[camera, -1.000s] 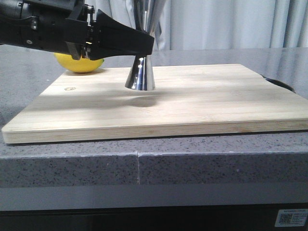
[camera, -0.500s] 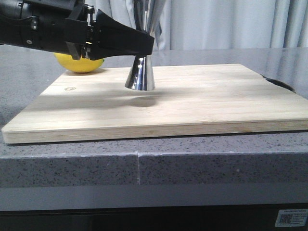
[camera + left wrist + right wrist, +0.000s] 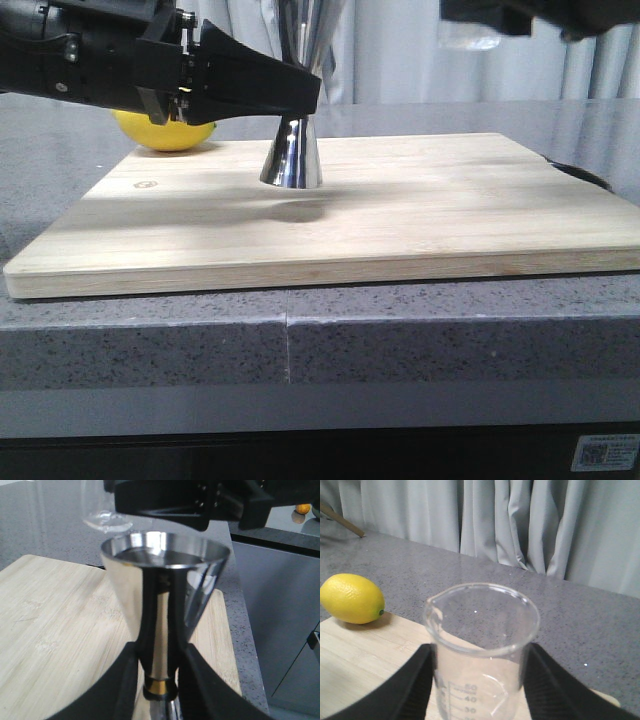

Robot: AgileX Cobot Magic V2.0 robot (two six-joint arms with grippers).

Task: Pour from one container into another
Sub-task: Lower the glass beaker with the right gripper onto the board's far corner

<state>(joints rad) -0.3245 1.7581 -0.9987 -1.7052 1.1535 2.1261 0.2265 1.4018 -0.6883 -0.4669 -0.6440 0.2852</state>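
The jigger (image 3: 291, 155) is held upright a little above the cutting board (image 3: 400, 220), toward its far left part, with the left gripper (image 3: 300, 92) reaching in from the jigger's left to its waist. A lemon (image 3: 165, 132) lies on the board's far left corner. The beaker (image 3: 470, 35) hangs high above the board, right of the jigger.

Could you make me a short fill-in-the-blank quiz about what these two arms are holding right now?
1. The left fingers grip the steel jigger at its narrow ____.
2. The jigger is held above the wooden ____.
3. The right fingers hold a clear glass ____.
4. The yellow fruit on the board is a ____.

Missing words: waist; board; beaker; lemon
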